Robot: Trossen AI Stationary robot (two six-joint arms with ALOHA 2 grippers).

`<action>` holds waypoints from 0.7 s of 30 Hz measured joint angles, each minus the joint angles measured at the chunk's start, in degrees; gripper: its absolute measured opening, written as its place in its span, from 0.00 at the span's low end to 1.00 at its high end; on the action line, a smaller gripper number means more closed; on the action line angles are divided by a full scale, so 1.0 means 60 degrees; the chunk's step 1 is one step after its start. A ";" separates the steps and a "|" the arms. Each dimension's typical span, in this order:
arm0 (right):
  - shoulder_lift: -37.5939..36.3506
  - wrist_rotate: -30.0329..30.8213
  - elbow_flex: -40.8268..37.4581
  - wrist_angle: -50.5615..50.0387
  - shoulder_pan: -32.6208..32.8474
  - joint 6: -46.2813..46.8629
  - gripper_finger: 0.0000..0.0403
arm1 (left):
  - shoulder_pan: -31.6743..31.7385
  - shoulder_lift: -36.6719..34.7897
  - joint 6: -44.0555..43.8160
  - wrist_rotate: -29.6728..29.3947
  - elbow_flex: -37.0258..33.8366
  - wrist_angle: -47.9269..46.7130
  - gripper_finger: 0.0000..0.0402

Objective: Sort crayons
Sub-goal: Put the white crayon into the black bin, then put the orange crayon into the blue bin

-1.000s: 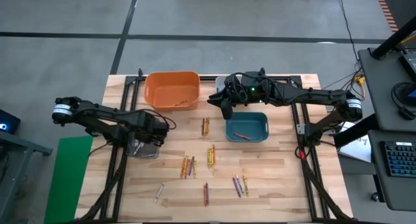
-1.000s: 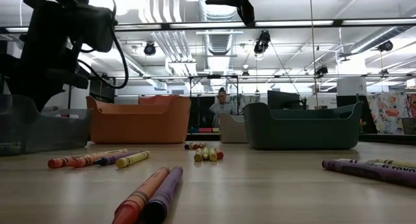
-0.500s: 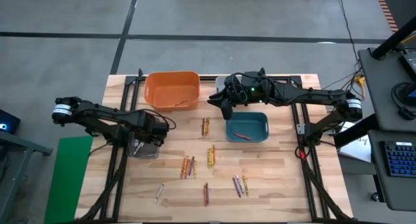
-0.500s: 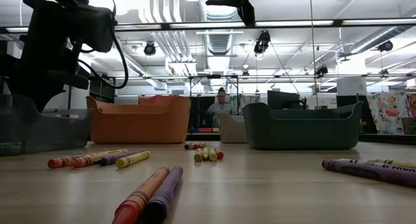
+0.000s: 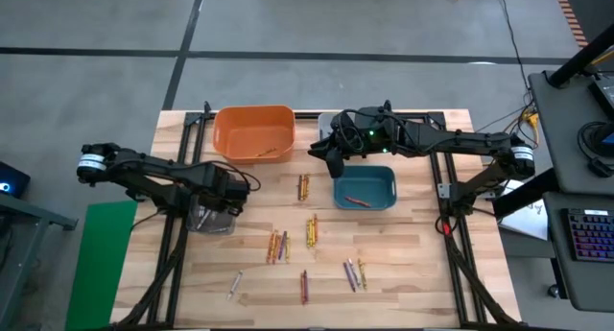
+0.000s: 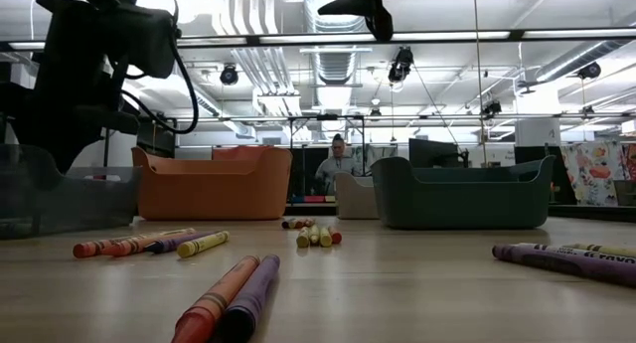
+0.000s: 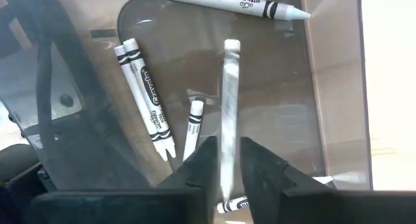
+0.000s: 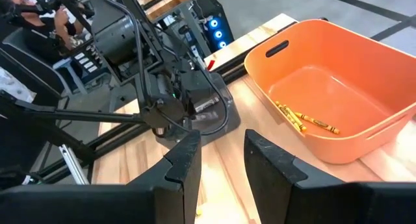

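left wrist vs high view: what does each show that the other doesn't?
Left wrist only: the left gripper letting a white crayon drop into the clear bin, with more white crayons lying inside.
High only: the orange bin, the teal bin, loose crayons on the table, and the right gripper between those two bins.
Both: the left gripper and the clear bin.

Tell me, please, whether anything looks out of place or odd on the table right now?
Nothing stands out: loose crayons await sorting, the left gripper has just released a white crayon over the clear bin.
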 joint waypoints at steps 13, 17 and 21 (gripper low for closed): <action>0.0000 -0.0007 0.0000 0.0004 0.0000 0.0046 0.25 | 0.0002 -0.0015 -0.0120 0.0085 0.0058 -0.0014 0.50; -0.0021 -0.0018 0.0000 0.0002 0.0000 0.0291 0.26 | 0.0000 -0.0061 0.0193 0.0053 0.0808 -0.0090 0.52; -0.0182 -0.0033 0.0000 -0.0094 0.0000 0.0601 0.26 | 0.0000 -0.0065 0.0725 -0.0615 0.2103 -0.0016 0.51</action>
